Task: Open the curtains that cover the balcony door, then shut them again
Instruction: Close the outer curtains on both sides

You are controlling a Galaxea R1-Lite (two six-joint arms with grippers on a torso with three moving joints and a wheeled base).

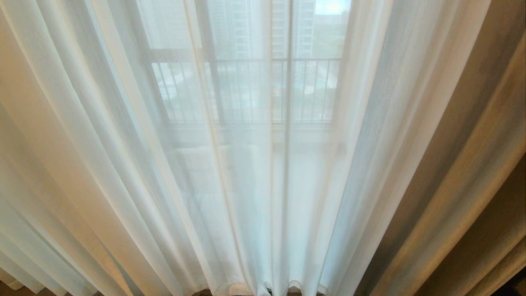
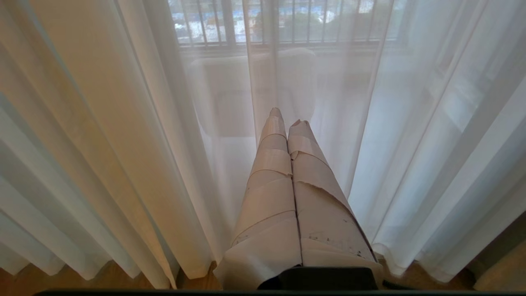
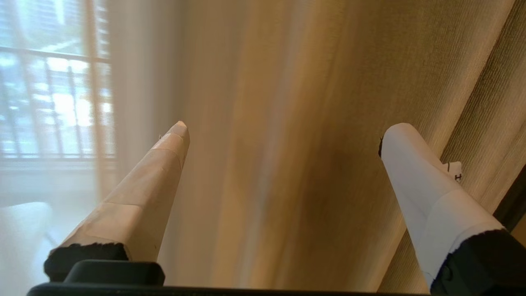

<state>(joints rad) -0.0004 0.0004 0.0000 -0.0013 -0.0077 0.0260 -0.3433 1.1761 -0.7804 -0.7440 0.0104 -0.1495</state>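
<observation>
- Daylight from outside fills the background: tower blocks and a railing (image 1: 246,88) of thin vertical bars show faintly through thin fabric, and a strip of wooden floor (image 2: 123,277) runs under the hems.
- White sheers (image 1: 230,172) hang drawn across the whole middle of the head view, two panels meeting at a seam near the centre; the heavy beige drape (image 1: 464,172) is bunched at the robot's right.
- Every panel hangs with its long axis vertical, pleats running floor to ceiling and hems pointing down at the floor; they only seem to fan out in the head view.
- Behind the sheers a dim upright bar of the balcony door (image 1: 289,135) frame is visible; the glass itself is veiled.
- Right gripper (image 3: 283,131) has its jaws spread wide and empty, facing the beige drape with a fold of it between the taped fingers (image 3: 164,164), not yet touching as far as I can tell.
- Left gripper (image 2: 287,119) rests low in front of the sheers near the seam, jaws pressed together on nothing.
- My reading: this is the reach for a grasp on a curtain; which half of the task it serves cannot be told.
- Next, the right jaws need to advance onto a pleat, pinch it, then drag sideways along the rail, not downwards.
</observation>
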